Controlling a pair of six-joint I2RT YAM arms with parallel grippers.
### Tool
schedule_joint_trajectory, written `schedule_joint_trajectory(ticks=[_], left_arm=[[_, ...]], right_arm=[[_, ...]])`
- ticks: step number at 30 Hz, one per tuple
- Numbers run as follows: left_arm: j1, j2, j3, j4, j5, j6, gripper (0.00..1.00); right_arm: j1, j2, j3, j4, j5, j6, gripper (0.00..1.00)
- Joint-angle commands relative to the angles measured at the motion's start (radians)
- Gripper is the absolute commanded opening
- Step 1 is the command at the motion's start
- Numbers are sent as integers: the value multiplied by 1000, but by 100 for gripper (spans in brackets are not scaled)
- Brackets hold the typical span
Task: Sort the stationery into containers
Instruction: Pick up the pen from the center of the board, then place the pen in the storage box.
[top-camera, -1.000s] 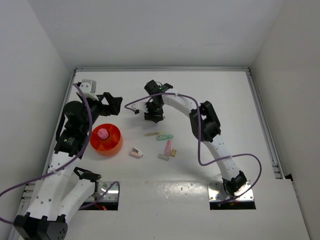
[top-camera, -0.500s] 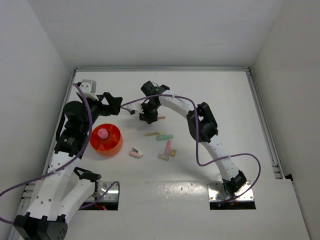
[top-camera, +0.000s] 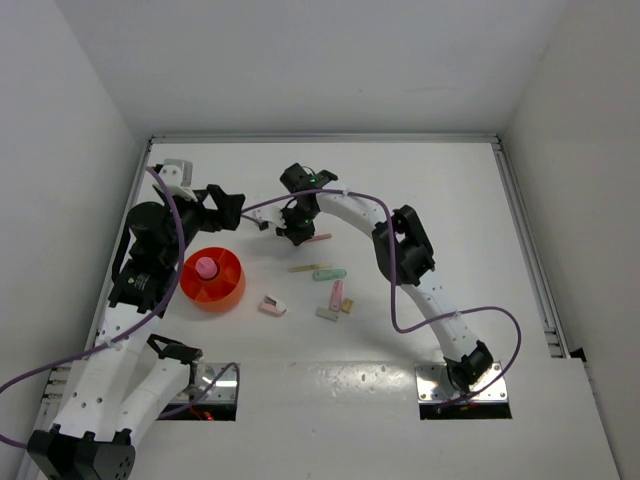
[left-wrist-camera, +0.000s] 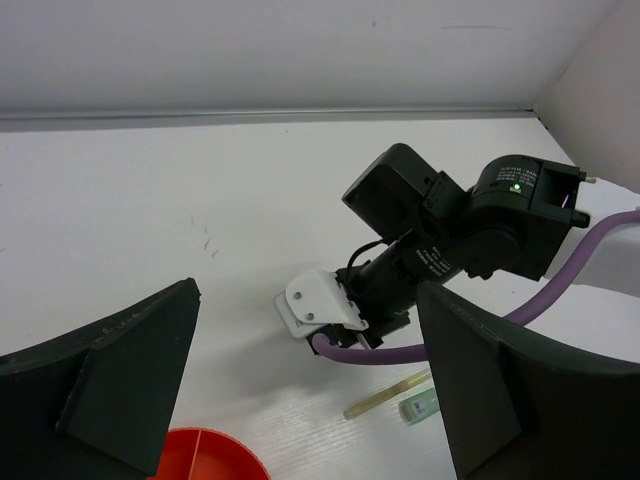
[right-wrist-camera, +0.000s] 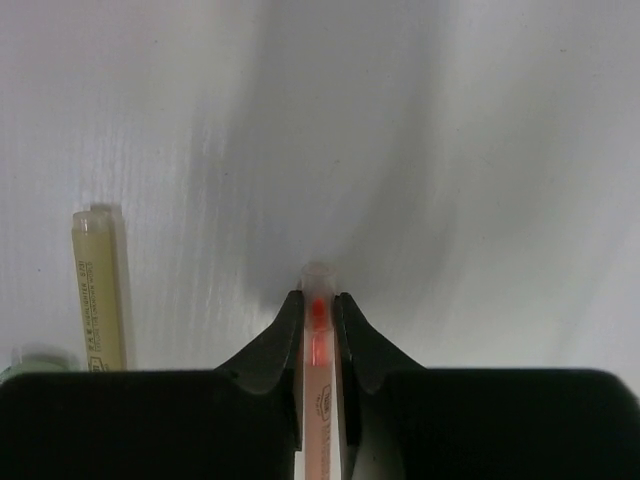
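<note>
My right gripper (top-camera: 293, 230) is shut on a thin pink pen (right-wrist-camera: 318, 335); the pen's end sticks out toward the right in the top view (top-camera: 319, 238), low over the table. The gripper also shows in the left wrist view (left-wrist-camera: 395, 295). A yellow-green pen (top-camera: 308, 267), a mint-green marker (top-camera: 330, 274), a pink marker (top-camera: 337, 294) and small erasers (top-camera: 272, 306) lie in the table's middle. The orange divided bowl (top-camera: 225, 285) holds a pink-capped tube (top-camera: 206, 267). My left gripper (top-camera: 226, 207) is open and empty above and behind the bowl.
In the right wrist view the yellow-green pen (right-wrist-camera: 98, 290) lies left of the held pen, with the mint marker's end (right-wrist-camera: 35, 358) beside it. A white eraser (top-camera: 327, 314) and a yellow eraser (top-camera: 346, 306) sit near the pink marker. Walls enclose the table on three sides.
My right gripper has shifted a little to the left at the pink pen, whose end now shows beside it. The left arm has not moved.
</note>
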Motion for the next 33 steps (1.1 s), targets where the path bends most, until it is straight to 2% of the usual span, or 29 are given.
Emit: schedule_joint_trajectory(ticks=[1, 2, 4, 9, 13, 16, 19, 21, 23, 24, 25, 26, 27, 28, 29, 33], left_arm=[[7, -10, 2, 32, 3, 10, 96], [7, -10, 2, 32, 3, 10, 96], [7, -10, 2, 32, 3, 10, 96], [7, -19, 2, 32, -8, 10, 94], [7, -59, -7, 54, -52, 10, 94], [7, -88, -30, 63, -64, 10, 94], [7, -97, -40, 74, -74, 10, 94], [7, -106, -40, 83, -83, 10, 94], [7, -106, -40, 83, -83, 10, 94], [7, -117, -49, 83, -83, 10, 94], [7, -134, -49, 106, -83, 10, 94], [7, -146, -61, 115, -83, 10, 94], [7, -160, -79, 129, -93, 1, 94], [7, -175, -89, 141, -93, 1, 94], [7, -206, -98, 164, -93, 1, 94], [7, -247, -119, 184, -103, 1, 94]], right_arm=[[6, 52, -9, -54, 47, -15, 10], [6, 52, -9, -39, 47, -15, 4], [6, 20, -20, -13, 47, 34, 0], [6, -94, -20, 178, -54, 246, 0], [6, -189, -32, 402, -138, 587, 0], [6, -221, -43, 565, -216, 764, 0], [17, -234, -52, 688, -244, 869, 0], [17, -234, -16, 720, -282, 981, 0], [17, -223, -44, 871, -405, 1094, 0], [6, -214, -58, 945, -440, 1249, 0], [6, -205, -74, 1105, -492, 1336, 0], [6, -192, -104, 1195, -513, 1510, 0], [6, -183, -126, 1291, -526, 1595, 0], [6, -160, -146, 1461, -536, 1669, 0], [15, -145, -146, 1507, -548, 1765, 0], [37, -120, -131, 1573, -599, 1806, 0]])
